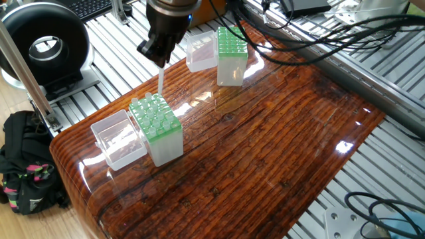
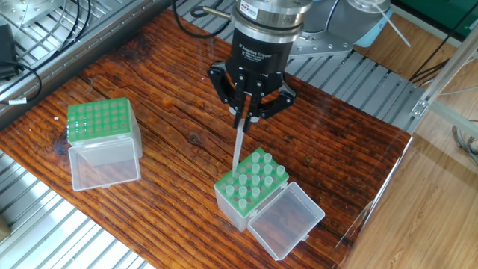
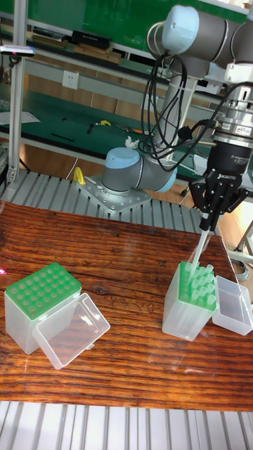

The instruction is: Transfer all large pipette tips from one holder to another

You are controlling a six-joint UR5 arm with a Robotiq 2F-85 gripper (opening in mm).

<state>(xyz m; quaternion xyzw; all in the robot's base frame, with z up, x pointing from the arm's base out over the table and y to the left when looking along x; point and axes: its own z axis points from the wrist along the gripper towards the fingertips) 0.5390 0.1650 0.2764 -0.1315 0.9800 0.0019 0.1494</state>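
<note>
My gripper [image 2: 249,113] is shut on one large pipette tip [image 2: 237,146], a slim whitish cone that hangs point down. Its point is at the corner hole of the green-topped holder [image 2: 254,184], which carries several more tips [image 1: 154,114]. Whether the point is inside the hole I cannot tell. This holder's clear lid [image 2: 286,220] lies open beside it. In the tall fixed view the gripper [image 3: 209,219] and held tip [image 3: 199,249] stand over the same holder [image 3: 191,302]. The other holder [image 2: 98,119] shows only bare holes in its green grid, lid [image 2: 104,161] open.
The second holder [image 1: 232,48] stands at the far end of the glossy wooden table [image 1: 265,146]. Slotted aluminium rails [image 1: 126,60] surround the table. A black round device [image 1: 43,43] and a bag [image 1: 26,166] sit past the left edge. Cables [image 1: 319,26] hang at the back.
</note>
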